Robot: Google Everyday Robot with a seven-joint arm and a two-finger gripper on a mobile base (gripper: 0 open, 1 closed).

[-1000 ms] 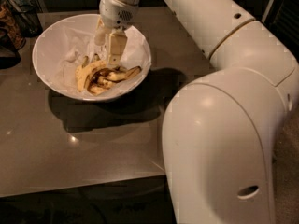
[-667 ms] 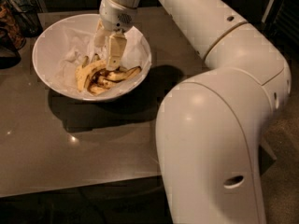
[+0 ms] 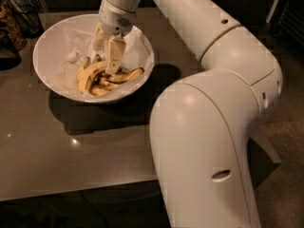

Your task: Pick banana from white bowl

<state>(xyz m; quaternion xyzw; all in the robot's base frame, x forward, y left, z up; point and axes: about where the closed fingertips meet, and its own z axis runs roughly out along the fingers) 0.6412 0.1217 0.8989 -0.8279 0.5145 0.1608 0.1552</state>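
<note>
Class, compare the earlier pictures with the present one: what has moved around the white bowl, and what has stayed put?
The arm's big rear link has swung leftward in the view. The pincer stays low inside the white bowl, over the banana, barely shifted. Nothing visibly taken or released; bowl and banana lie as before.

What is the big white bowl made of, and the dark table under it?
The wide round white bowl looks like glazed ceramic or hard plastic: smooth, evenly white. The dark brown table looks like polished stone or laminate; small lights glint off it. The cream end effector is down inside the bowl, at the speckled yellow banana.
</note>
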